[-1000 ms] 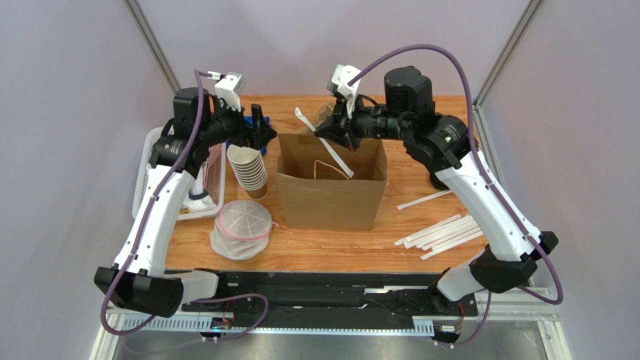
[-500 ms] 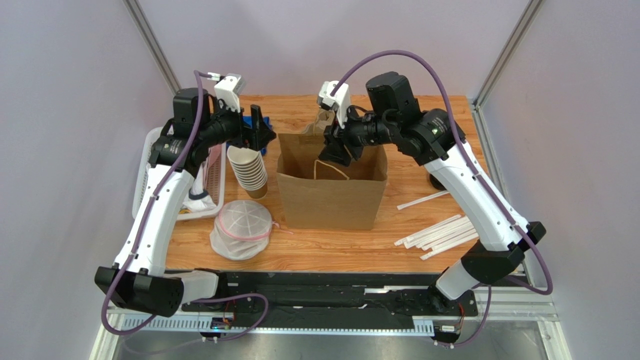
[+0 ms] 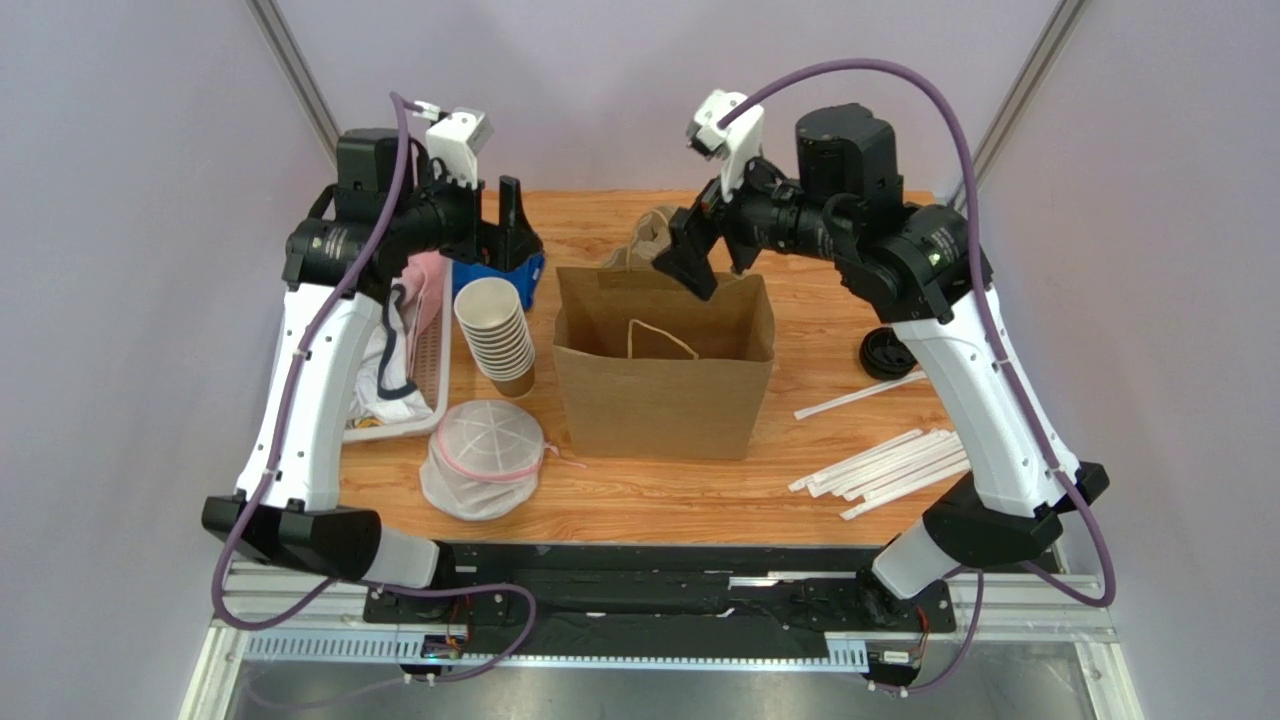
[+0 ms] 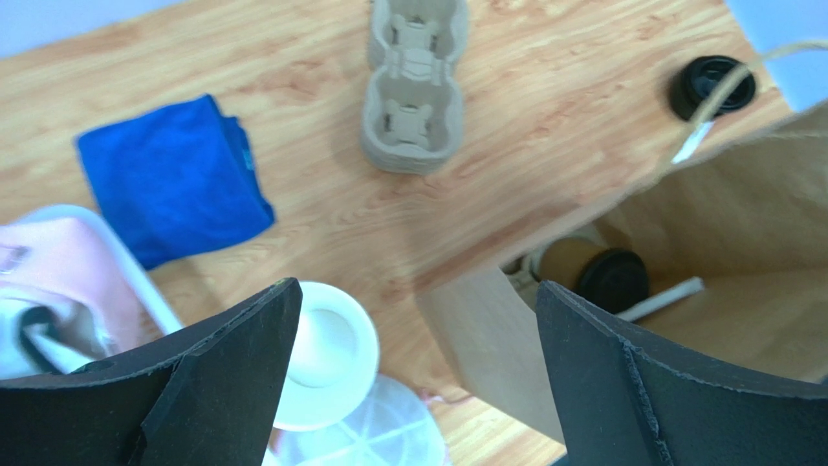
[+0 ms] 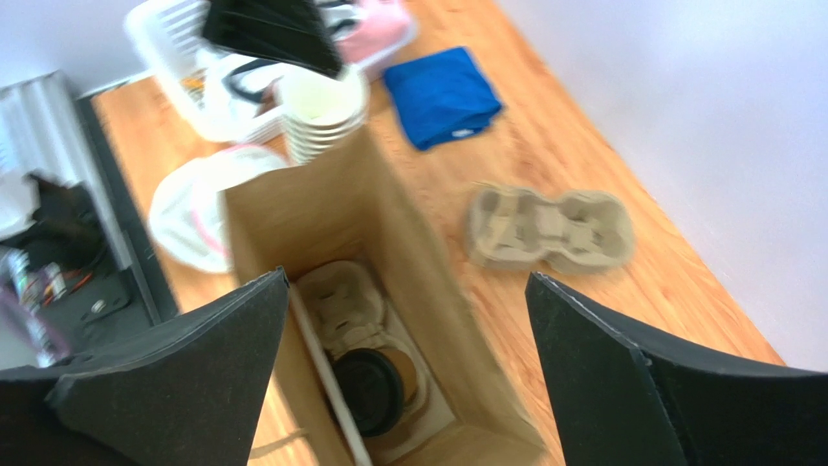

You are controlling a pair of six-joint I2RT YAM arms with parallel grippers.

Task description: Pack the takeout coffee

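Observation:
The takeout coffee, a tan cup with a black lid, sits in a cardboard carrier at the bottom of the open brown paper bag. It also shows in the left wrist view as the lidded cup. A white wrapped straw lies in the bag beside it. My right gripper hangs open and empty above the bag's back edge. My left gripper is open and empty, high over the back left of the table.
A stack of lidless paper cups stands left of the bag, with a bagged pile of lids in front. Blue cloth, white basket, spare carrier, loose black lid and several wrapped straws lie around.
My right gripper has opened and let go of the white straw, which now lies in the bag. The gripper has lifted up and back. My left arm has risen slightly.

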